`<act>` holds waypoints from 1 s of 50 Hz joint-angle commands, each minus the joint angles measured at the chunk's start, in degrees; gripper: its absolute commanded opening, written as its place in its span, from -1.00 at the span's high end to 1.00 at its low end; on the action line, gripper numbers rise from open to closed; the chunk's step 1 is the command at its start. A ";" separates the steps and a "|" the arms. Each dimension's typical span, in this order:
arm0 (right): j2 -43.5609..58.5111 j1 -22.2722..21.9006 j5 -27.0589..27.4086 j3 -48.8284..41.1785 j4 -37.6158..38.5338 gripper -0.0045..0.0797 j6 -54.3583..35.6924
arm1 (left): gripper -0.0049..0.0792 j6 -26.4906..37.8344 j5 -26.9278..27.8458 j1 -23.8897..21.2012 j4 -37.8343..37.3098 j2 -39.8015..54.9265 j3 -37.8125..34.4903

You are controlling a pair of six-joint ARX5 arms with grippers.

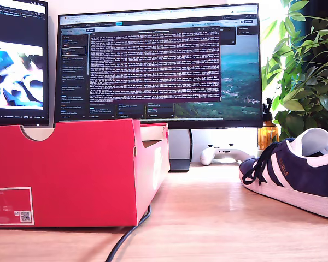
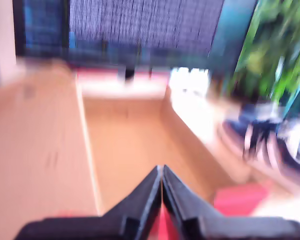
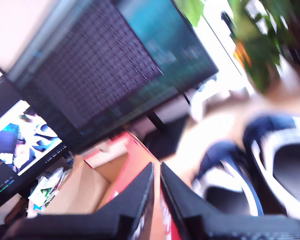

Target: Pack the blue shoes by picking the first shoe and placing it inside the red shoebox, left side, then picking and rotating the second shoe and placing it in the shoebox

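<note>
Red box near, blue shoe at the exterior view's right, both on the wooden desk.
My first gripper hung over the box's open inside, jaws pressed together, empty; my second gripper, jaws likewise closed, looked down on two blurred shoes beside the box; monitor behind.

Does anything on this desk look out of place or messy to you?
Nothing looks damaged or spilled. One oddity: a black cable runs out from under the large red cardboard shoebox, so the box may sit on it. A navy suede sneaker with white stripes rests upright on the wooden desk, outside the box.
</note>
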 commanded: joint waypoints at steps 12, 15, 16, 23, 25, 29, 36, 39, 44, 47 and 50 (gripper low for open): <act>15.50 0.20 0.22 9.60 -7.65 0.92 -9.90 | 0.93 15.37 -3.74 -2.21 -10.45 16.96 13.25; 19.69 0.44 0.20 12.39 -10.51 0.92 -11.76 | 0.93 20.06 -7.10 -2.95 -14.97 20.98 16.57; 21.07 0.52 0.20 13.55 -11.45 0.92 -11.76 | 0.93 20.06 -8.37 -3.23 -16.41 22.29 17.53; 30.10 1.40 0.28 20.59 -16.63 0.92 -16.35 | 0.93 28.44 -14.60 -6.05 -23.10 29.88 20.92; 32.37 1.68 0.26 22.45 -17.42 0.92 -17.49 | 0.93 30.01 -15.47 -6.97 -24.04 31.80 20.94; 36.74 2.38 0.26 26.27 -18.71 0.92 -18.80 | 0.93 32.54 -17.62 -8.46 -26.01 35.89 20.94; 44.41 4.52 0.28 33.16 -21.55 0.91 -20.61 | 0.93 34.07 -20.59 -12.04 -29.00 42.58 20.94; 47.67 5.53 0.28 35.76 -23.47 0.88 -21.11 | 0.93 34.07 -22.75 -13.73 -29.31 44.96 20.94; 53.13 7.58 0.28 39.39 -27.41 0.84 -22.32 | 0.93 34.05 -26.03 -15.52 -28.70 48.74 20.94; 56.65 9.01 0.31 41.27 -30.08 0.74 -23.10 | 0.93 34.01 -26.40 -16.13 -28.02 50.88 20.94; 59.91 10.14 0.35 42.69 -32.09 0.60 -23.65 | 0.93 34.01 -26.82 -16.31 -27.23 52.83 20.94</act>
